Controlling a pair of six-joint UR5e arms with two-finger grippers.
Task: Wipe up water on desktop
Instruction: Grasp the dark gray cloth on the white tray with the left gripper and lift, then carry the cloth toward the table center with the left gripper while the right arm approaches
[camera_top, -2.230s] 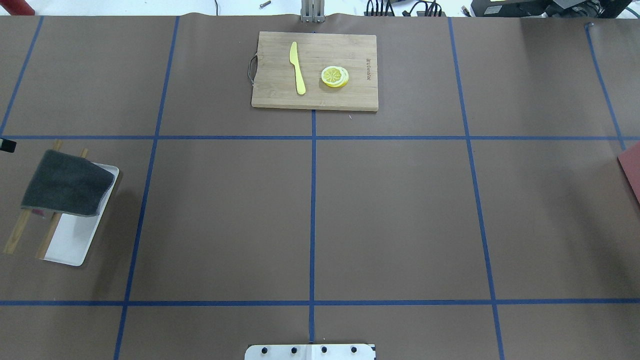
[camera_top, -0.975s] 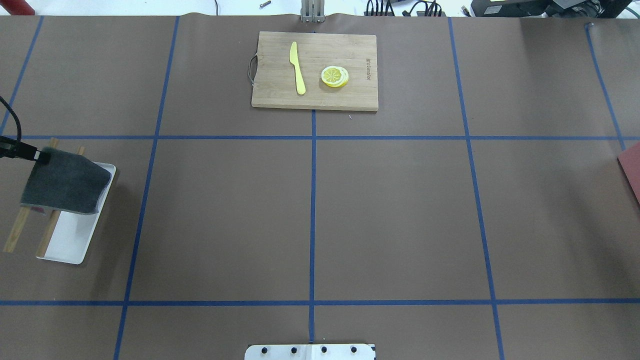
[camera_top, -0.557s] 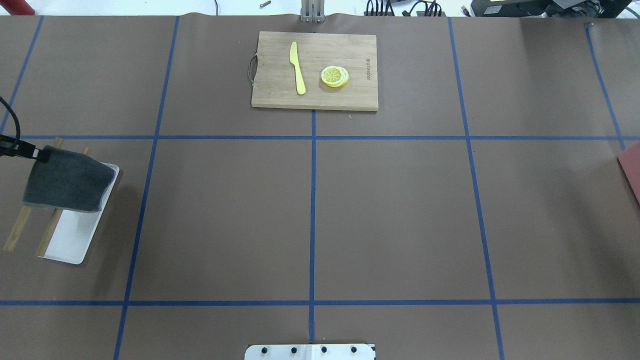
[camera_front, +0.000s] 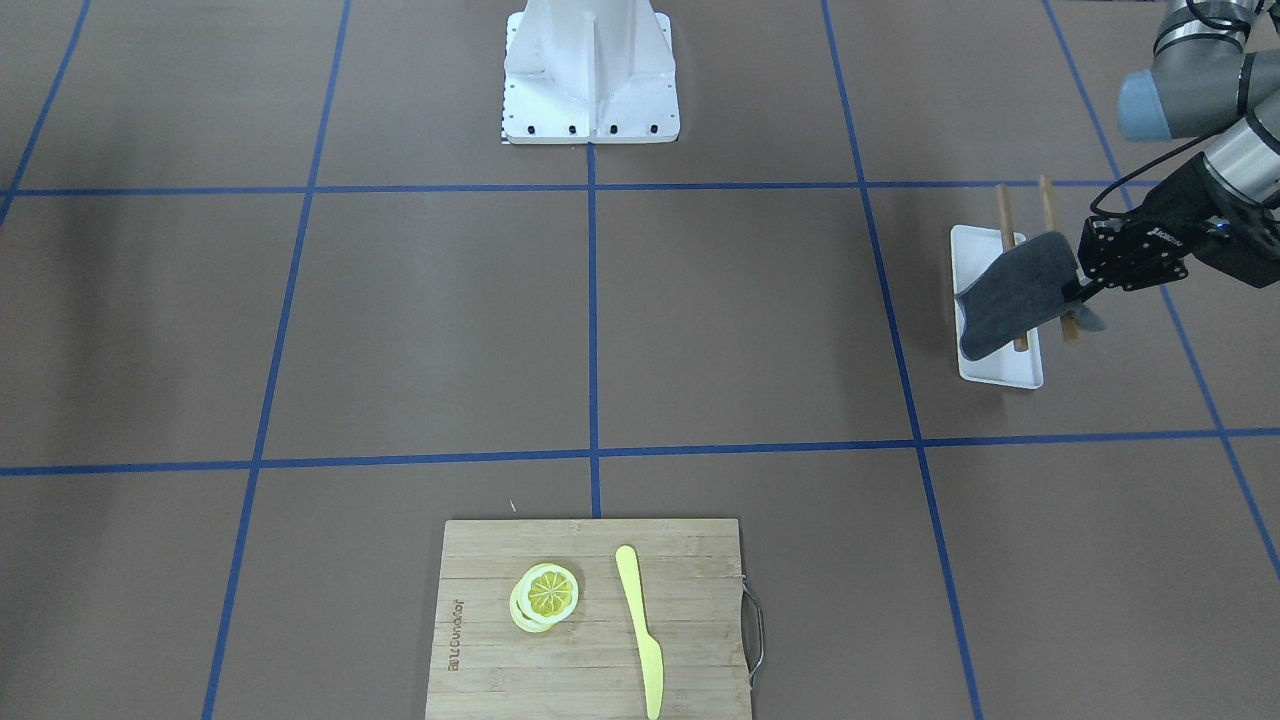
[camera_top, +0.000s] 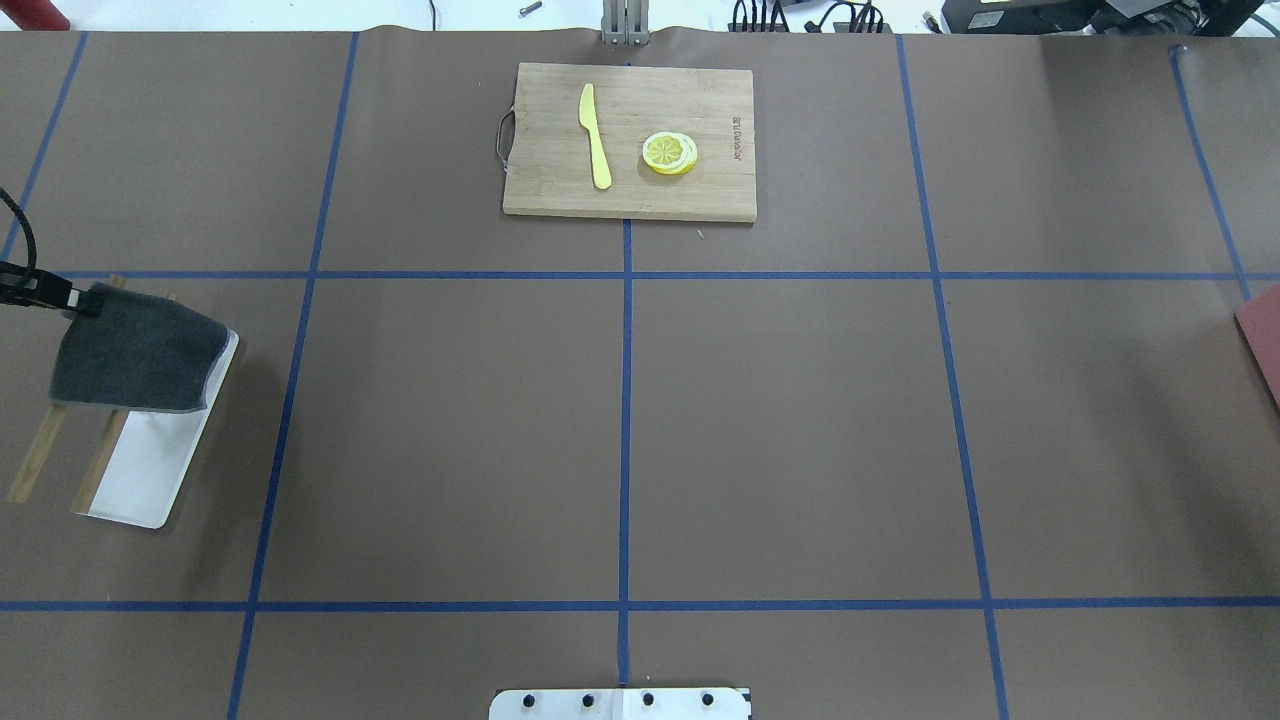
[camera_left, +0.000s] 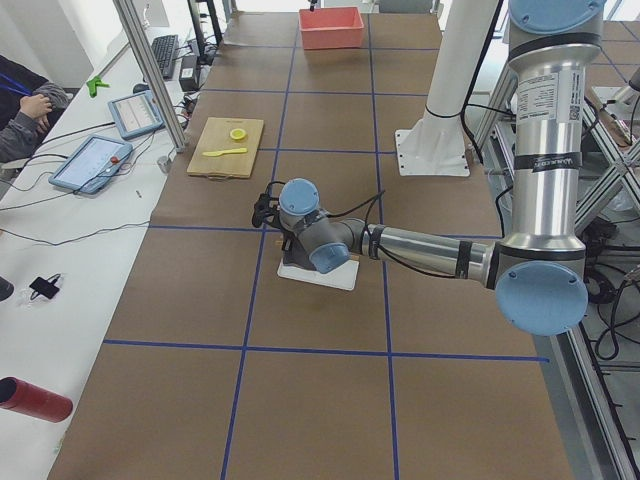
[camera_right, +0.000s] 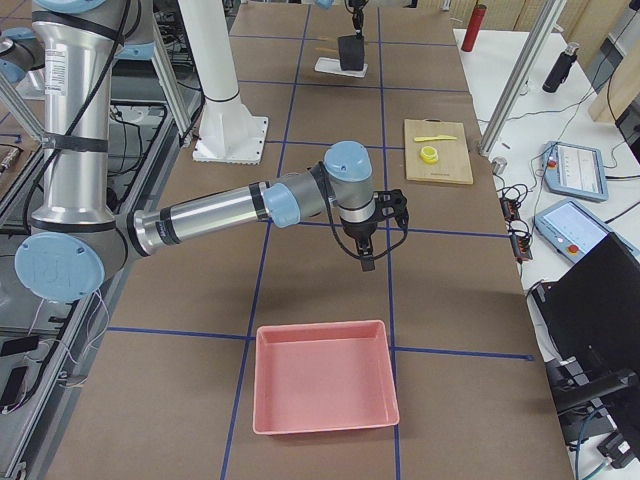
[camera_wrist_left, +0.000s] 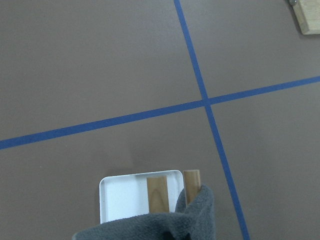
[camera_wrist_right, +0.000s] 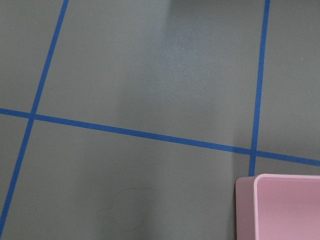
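Gripping is being done at the left edge: the dark grey cloth (camera_top: 135, 348), lying slack over the two wooden sticks (camera_top: 35, 462) and the white rectangular tray (camera_top: 150, 470) two seconds ago, is now being pinched at its far-left corner by the left hand (camera_front: 1078, 292), just closed on it. Wiping is judged not yet begun. The large matte brown tabletop (camera_top: 800, 430) crossed with blue tape is being left untouched. No puddle is being made out from overhead, only a faint rounded outline (camera_wrist_right: 127, 210), possibly water, below the right wrist camera, near the pink plastic bin (camera_wrist_right: 287, 207). The right hand (camera_right: 365, 255) is being held over the right side; whether it is open cannot be told. The bamboo cutting board (camera_top: 628, 190), with yellow knife (camera_top: 596, 135) and lemon slices (camera_top: 669, 153), is lying far centre, judged out of the way.
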